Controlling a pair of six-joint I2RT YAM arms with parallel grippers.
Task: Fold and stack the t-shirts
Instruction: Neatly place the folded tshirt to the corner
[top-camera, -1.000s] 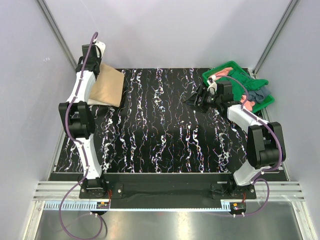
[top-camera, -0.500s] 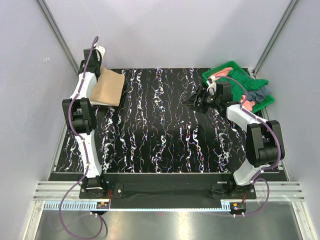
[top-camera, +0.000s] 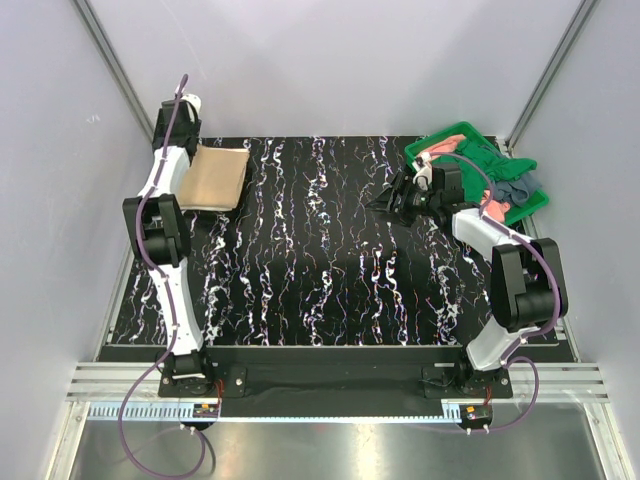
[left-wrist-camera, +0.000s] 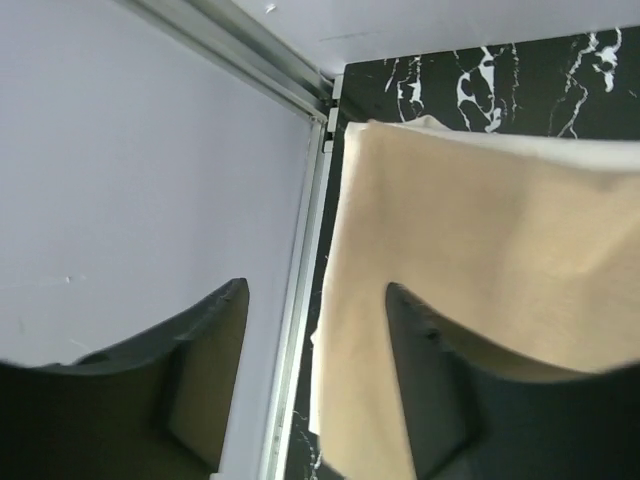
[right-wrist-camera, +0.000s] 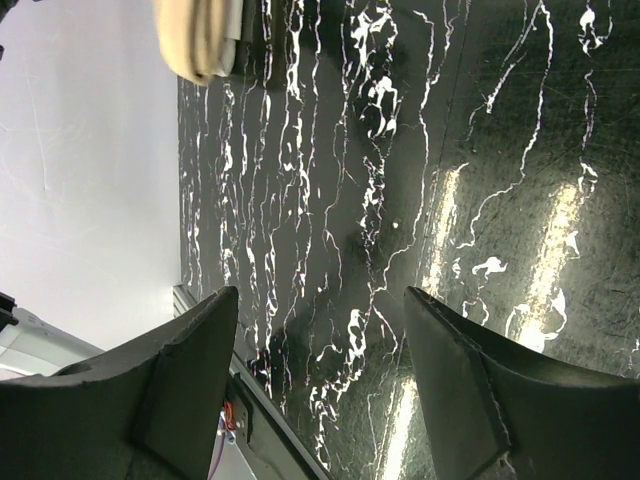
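Observation:
A folded tan t-shirt (top-camera: 214, 178) lies flat at the far left of the black marbled table; a pale cloth edge (left-wrist-camera: 560, 146) shows under it. My left gripper (top-camera: 184, 160) hangs open over its left edge. In the left wrist view the gripper (left-wrist-camera: 315, 305) straddles that edge of the tan t-shirt (left-wrist-camera: 480, 250) without gripping it. My right gripper (top-camera: 386, 201) is open above bare table; between its fingers (right-wrist-camera: 190, 370) there is nothing. The other t-shirts, pink (top-camera: 446, 148), dark green (top-camera: 482, 160) and grey-blue (top-camera: 520, 186), lie crumpled in the green tray (top-camera: 458, 129).
The tray stands at the far right corner, just behind my right arm. Grey walls and metal rails (left-wrist-camera: 300, 300) close the table on the left, back and right. The tan t-shirt (right-wrist-camera: 195, 40) shows far off in the right wrist view.
My left gripper has opened and let go of the tan t-shirt, whose raised side has dropped flat onto the table. The left arm drew back slightly. The right arm hardly moved.

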